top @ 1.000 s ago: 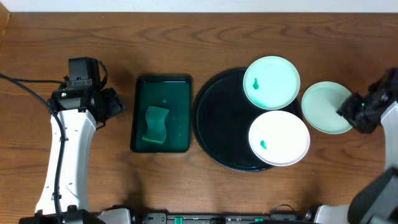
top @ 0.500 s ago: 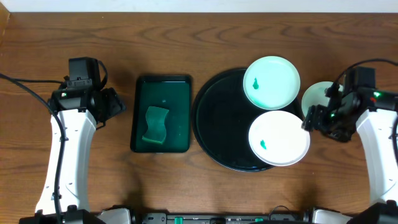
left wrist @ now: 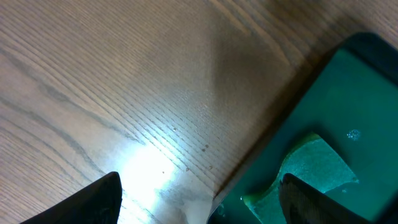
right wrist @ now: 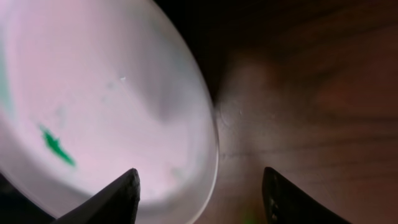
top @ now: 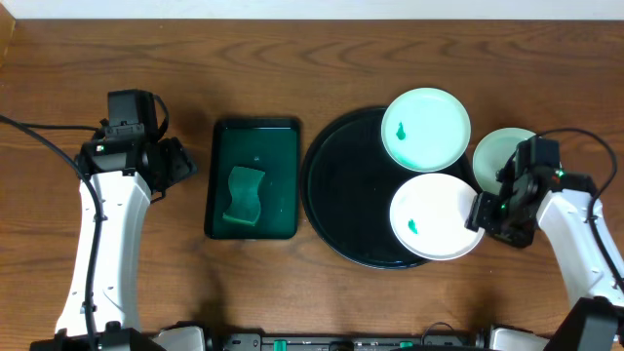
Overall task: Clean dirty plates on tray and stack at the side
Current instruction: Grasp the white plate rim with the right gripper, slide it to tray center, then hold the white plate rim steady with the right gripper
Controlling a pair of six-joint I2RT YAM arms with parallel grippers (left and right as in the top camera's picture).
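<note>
The black round tray (top: 341, 185) holds two white plates with green smears: one at its upper right (top: 426, 129) and one at its lower right (top: 437, 215). A third pale plate (top: 499, 152) lies on the table right of the tray, partly under my right arm. My right gripper (top: 480, 212) is open at the right rim of the lower plate (right wrist: 106, 112), one finger over the plate and one over the wood. My left gripper (top: 187, 168) is open and empty, left of the green tray; its fingers (left wrist: 199, 202) are high above bare wood.
A dark green rectangular tray (top: 253, 146) left of the black tray holds a green sponge (top: 245, 194), which also shows in the left wrist view (left wrist: 305, 174). Bare wooden table lies at the far left and along the front.
My right arm has swung in from the far right and down to the right edge of the lower plate. The left arm has not moved.
</note>
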